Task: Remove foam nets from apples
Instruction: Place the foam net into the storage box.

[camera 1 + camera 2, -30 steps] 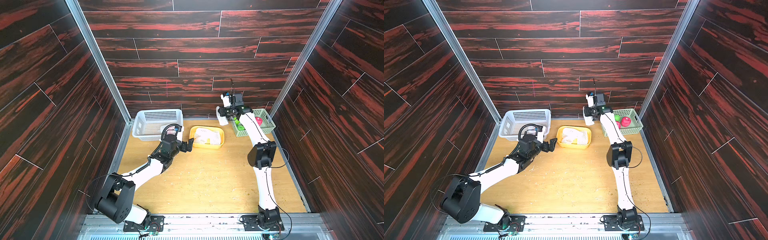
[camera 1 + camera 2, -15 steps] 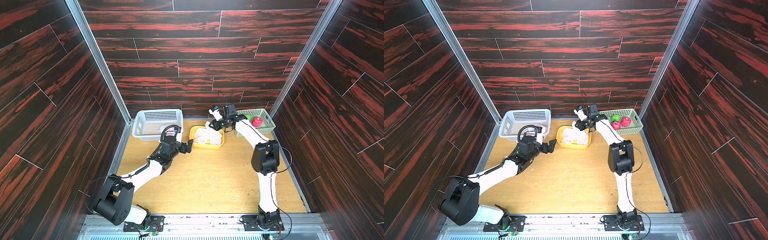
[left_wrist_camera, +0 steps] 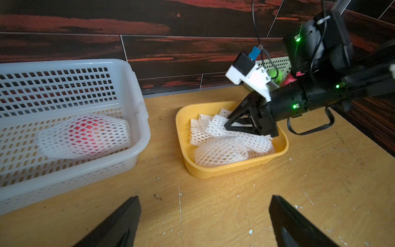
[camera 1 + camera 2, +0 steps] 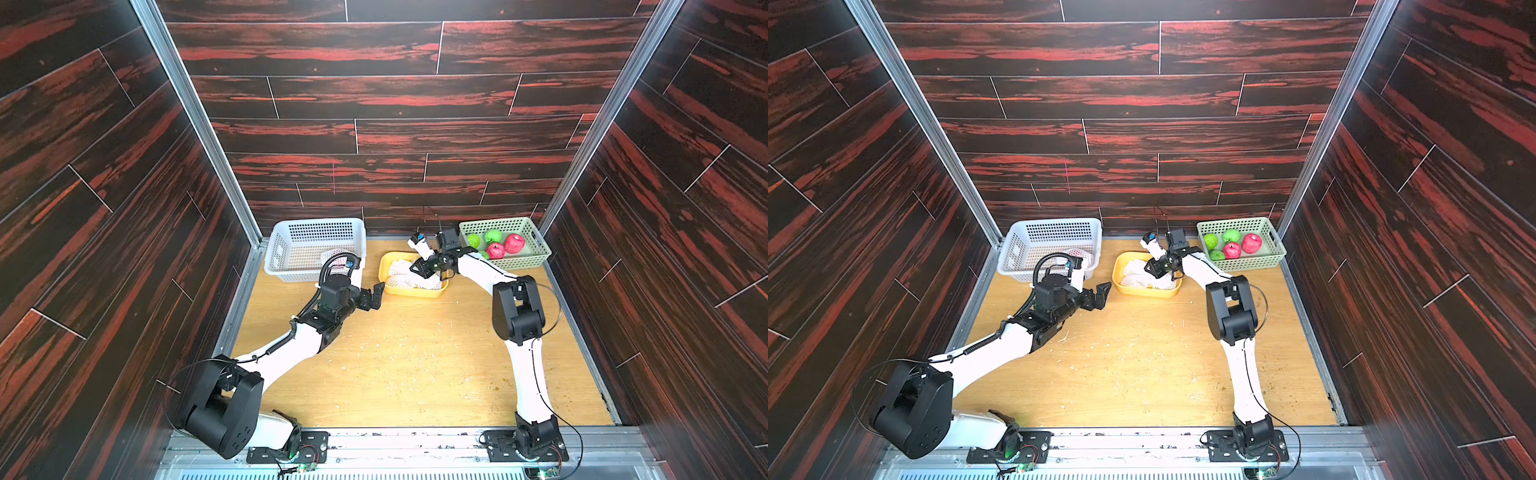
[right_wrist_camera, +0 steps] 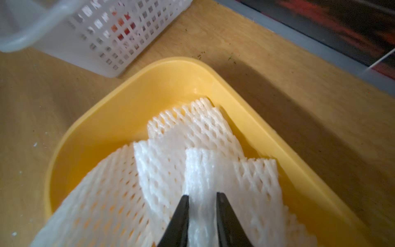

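right gripper [image 5: 202, 197]: narrowly closed, foam net [image 5: 226, 171] pinched between tips
left gripper [image 3: 204, 216]: held wide open, empty
step: net best released low inside yellow tray [image 5: 128, 96]

evenly bright top views; right wrist view blurred

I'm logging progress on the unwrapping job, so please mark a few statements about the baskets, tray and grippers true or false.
1. The left gripper is open and empty. True.
2. The white basket holds three netted apples. False: only one netted red apple shows in it.
3. The right gripper pinches a foam net over the yellow tray. True.
4. Everything in the green basket is netted. False: its apples are bare.
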You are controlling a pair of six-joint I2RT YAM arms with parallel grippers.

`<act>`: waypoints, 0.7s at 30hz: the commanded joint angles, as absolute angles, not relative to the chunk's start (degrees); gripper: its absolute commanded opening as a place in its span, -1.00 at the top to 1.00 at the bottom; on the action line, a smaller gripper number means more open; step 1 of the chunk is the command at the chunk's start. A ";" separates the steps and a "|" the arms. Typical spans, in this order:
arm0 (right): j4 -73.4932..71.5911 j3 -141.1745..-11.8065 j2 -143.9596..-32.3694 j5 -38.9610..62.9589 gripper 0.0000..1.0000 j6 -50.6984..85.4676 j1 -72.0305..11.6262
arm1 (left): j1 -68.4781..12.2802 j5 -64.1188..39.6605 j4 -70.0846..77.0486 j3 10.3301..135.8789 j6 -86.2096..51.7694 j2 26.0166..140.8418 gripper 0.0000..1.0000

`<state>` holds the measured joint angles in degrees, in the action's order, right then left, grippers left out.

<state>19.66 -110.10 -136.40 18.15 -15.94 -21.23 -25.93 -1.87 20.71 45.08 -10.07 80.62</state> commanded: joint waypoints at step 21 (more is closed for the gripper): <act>25.52 -113.43 -126.54 16.70 -0.22 -10.19 -21.62 | -25.66 -0.19 21.51 45.88 -10.28 77.72 -0.97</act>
<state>25.28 -114.34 -133.69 15.90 -11.97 -21.47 -25.93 -2.04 20.67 45.10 -10.09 80.27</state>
